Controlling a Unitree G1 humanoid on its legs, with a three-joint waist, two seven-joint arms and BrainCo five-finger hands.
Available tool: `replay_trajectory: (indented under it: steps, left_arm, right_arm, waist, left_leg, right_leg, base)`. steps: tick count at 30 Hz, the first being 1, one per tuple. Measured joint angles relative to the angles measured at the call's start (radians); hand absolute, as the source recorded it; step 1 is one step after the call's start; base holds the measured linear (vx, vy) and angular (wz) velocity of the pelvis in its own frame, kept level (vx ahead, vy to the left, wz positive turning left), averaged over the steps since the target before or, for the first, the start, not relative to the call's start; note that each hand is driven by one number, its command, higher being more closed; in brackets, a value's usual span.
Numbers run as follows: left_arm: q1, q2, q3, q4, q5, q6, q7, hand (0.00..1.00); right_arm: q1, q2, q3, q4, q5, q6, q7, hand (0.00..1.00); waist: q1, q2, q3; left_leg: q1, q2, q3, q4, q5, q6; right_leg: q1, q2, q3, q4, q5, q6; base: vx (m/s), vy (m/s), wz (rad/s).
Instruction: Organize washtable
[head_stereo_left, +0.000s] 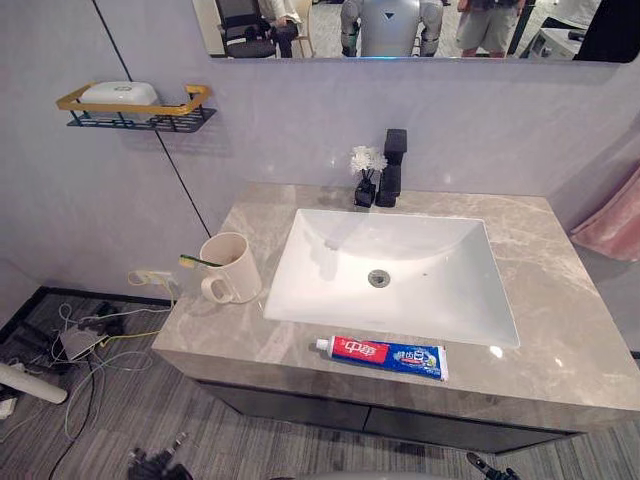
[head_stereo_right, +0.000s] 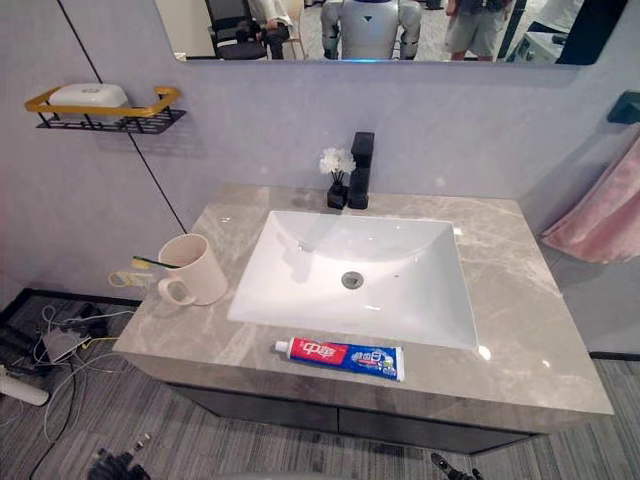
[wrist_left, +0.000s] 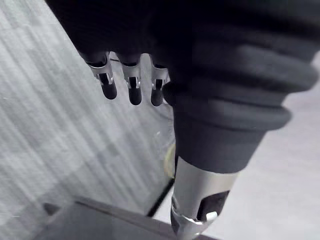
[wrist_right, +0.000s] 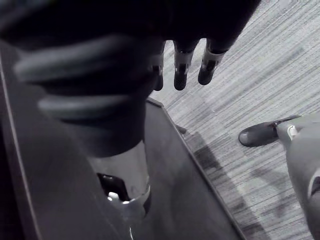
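Note:
On the grey marble washtable (head_stereo_left: 560, 330), a red and blue toothpaste tube (head_stereo_left: 385, 355) lies along the front edge, just before the white sink (head_stereo_left: 400, 240). A cream mug (head_stereo_left: 232, 268) stands left of the sink with a green-handled toothbrush (head_stereo_left: 198, 262) lying across its rim. My left hand (wrist_left: 134, 90) hangs beside the cabinet over the floor, fingers relaxed and holding nothing. My right hand (wrist_right: 180, 75) hangs the same way on the other side, also with nothing in it.
A black faucet (head_stereo_left: 392, 165) and a small white flower (head_stereo_left: 366, 160) stand behind the sink. A wall shelf (head_stereo_left: 135, 112) at the upper left carries a white soap (head_stereo_left: 120, 93). A pink towel (head_stereo_left: 615, 225) hangs at the right. Cables (head_stereo_left: 80, 340) lie on the floor at the left.

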Motion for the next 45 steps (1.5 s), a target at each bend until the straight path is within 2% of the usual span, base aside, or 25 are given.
replay_trajectory:
  steps: [3,9,13,16,18,22,29,32,36,37,43,45]
  left_arm:
    - [0.0,-0.005,-0.003,-0.238,0.002,-0.039,0.039,0.0]
    - [0.006,-0.016,-0.057,-0.549,0.082,-0.065,0.081,0.0]
    - [0.005,-0.009,-0.169,-0.794,0.191,-0.099,0.103,0.0]
    - [0.005,0.005,-0.248,-0.887,0.245,-0.11,0.104,0.0]
    - [0.005,0.048,-0.349,-0.953,0.279,-0.124,0.097,0.0]
    - [0.004,0.133,-0.481,-1.053,0.349,-0.153,0.069,0.0]
    - [-0.026,0.253,-0.736,-1.055,0.481,-0.161,0.002,0.0]
    - [-0.061,0.302,-0.824,-0.995,0.515,-0.168,-0.063,0.0]
    - [-0.067,0.319,-0.897,-0.931,0.552,-0.165,-0.121,0.0]
    - [-0.066,0.323,-0.922,-0.917,0.563,-0.162,-0.139,0.0]
    - [-0.087,0.328,-1.018,-0.802,0.65,-0.146,-0.192,0.0]
    - [-0.11,0.353,-1.044,-0.757,0.684,-0.144,-0.2,0.0]
  right_arm:
    - [0.002,0.01,0.044,0.001,0.0,-0.001,0.002,0.0]
    - [-0.014,0.033,0.085,0.001,0.001,-0.002,0.009,0.0]
    - [-0.01,0.042,0.108,0.003,0.002,-0.002,0.012,0.0]
    - [-0.007,0.041,0.119,0.005,0.002,-0.003,0.013,0.0]
    - [0.003,0.041,0.12,0.013,0.002,-0.005,0.026,0.0]
    - [0.002,0.038,0.151,0.014,0.002,-0.011,0.034,0.0]
    - [-0.002,-0.007,0.21,0.069,0.002,-0.033,0.047,0.0]
    - [-0.004,-0.024,0.234,0.083,0.001,-0.035,0.051,0.0]
    - [-0.01,-0.033,0.239,0.094,0.0,-0.035,0.051,0.0]
    - [-0.011,-0.037,0.242,0.102,0.0,-0.035,0.051,0.0]
    - [-0.008,-0.043,0.258,0.103,0.0,-0.034,0.052,0.0]
    - [-0.012,-0.043,0.259,0.102,0.0,-0.034,0.053,0.0]
  waist:
    - [0.003,-0.003,-0.002]
    - [0.007,-0.005,-0.005]
    - [0.005,-0.009,-0.009]
    - [0.003,-0.01,-0.014]
    - [0.002,-0.006,-0.025]
    - [0.0,0.004,-0.032]
    - [-0.003,0.009,-0.034]
    - [-0.004,0.01,-0.034]
    - [-0.015,0.01,-0.033]
    - [-0.026,0.008,-0.033]
    - [-0.03,0.008,-0.031]
    - [-0.032,0.006,-0.029]
  left_leg:
    - [-0.016,0.0,-0.013,0.012,0.001,-0.001]
    - [-0.024,-0.001,-0.012,0.038,0.0,-0.001]
    - [-0.023,-0.001,-0.014,0.039,0.0,-0.001]
    - [-0.023,-0.001,-0.014,0.038,0.0,0.0]
    - [-0.023,0.0,-0.014,0.037,0.0,0.0]
    - [-0.025,0.0,-0.01,0.037,0.0,0.001]
    - [-0.031,0.002,-0.011,0.034,0.002,-0.002]
    - [-0.043,0.006,-0.01,0.034,0.006,-0.006]
    - [-0.042,0.008,-0.009,0.034,0.006,-0.006]
    - [-0.042,0.008,-0.009,0.034,0.006,-0.006]
    - [-0.041,0.009,0.003,0.029,0.007,-0.005]
    - [-0.034,0.01,0.002,0.01,0.016,-0.003]
  right_leg:
    - [-0.017,-0.009,-0.012,0.042,-0.028,0.0]
    - [-0.013,-0.026,-0.014,0.052,-0.034,0.0]
    - [-0.015,-0.029,-0.013,0.061,-0.034,0.0]
    - [-0.017,-0.028,-0.012,0.065,-0.034,0.0]
    - [-0.019,-0.023,-0.009,0.066,-0.031,-0.002]
    - [-0.032,-0.013,0.01,0.066,-0.025,-0.006]
    - [-0.038,-0.006,0.013,0.065,-0.024,-0.007]
    - [-0.053,-0.001,0.017,0.065,-0.024,-0.008]
    - [-0.054,0.001,0.021,0.063,-0.025,-0.009]
    - [-0.054,0.001,0.022,0.063,-0.025,-0.009]
    - [-0.066,0.005,0.041,0.064,-0.021,-0.015]
    - [-0.067,0.007,0.04,0.057,-0.015,-0.022]
  base:
    - [0.03,-0.014,0.2]
    - [0.0,-0.002,0.02]
    - [-0.05,0.004,0.01]
    - [-0.06,-0.001,0.01]
    - [-0.07,-0.019,-0.02]
    - [-0.06,-0.017,-0.11]
    - [-0.01,-0.005,-0.01]
    - [0.0,-0.017,-0.02]
    - [0.0,-0.011,-0.02]
    - [-0.01,-0.009,-0.04]
    - [-0.03,-0.008,-0.09]
    - [-0.02,-0.006,-0.01]
